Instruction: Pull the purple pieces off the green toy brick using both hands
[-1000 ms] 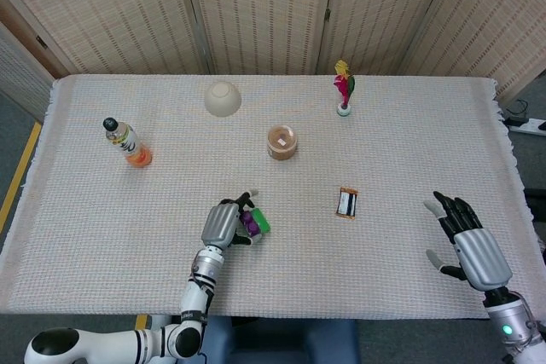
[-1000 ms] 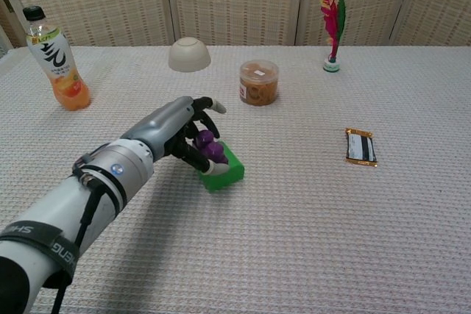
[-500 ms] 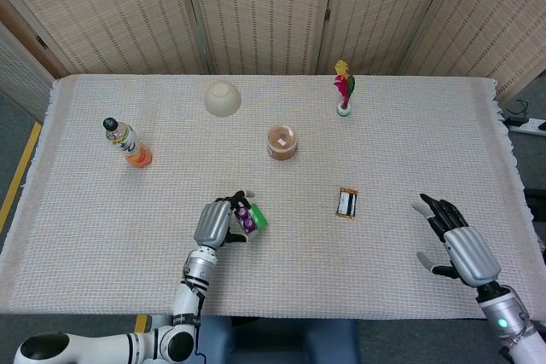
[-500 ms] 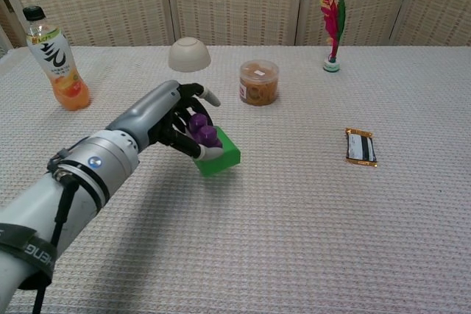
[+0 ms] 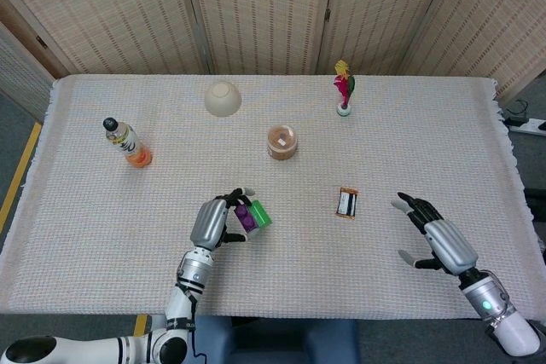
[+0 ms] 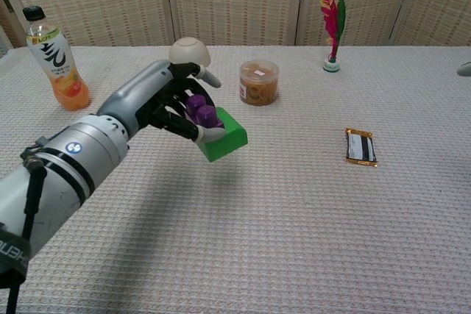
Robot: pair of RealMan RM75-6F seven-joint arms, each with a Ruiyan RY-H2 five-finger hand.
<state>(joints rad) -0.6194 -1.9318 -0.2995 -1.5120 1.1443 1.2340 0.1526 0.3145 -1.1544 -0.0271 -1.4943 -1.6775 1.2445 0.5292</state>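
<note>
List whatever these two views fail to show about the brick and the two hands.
- Purple pieces: their number is unclear in both views; the left hand's fingers wrap them.
- Green toy brick: its near end is hidden in the left hand's grasp.
- Right hand: chest view's right edge cuts off all but a sliver.

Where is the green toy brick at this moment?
The green toy brick is held by the left hand above the table, left of centre in the chest view, in front of the white bowl and the round orange container.
</note>
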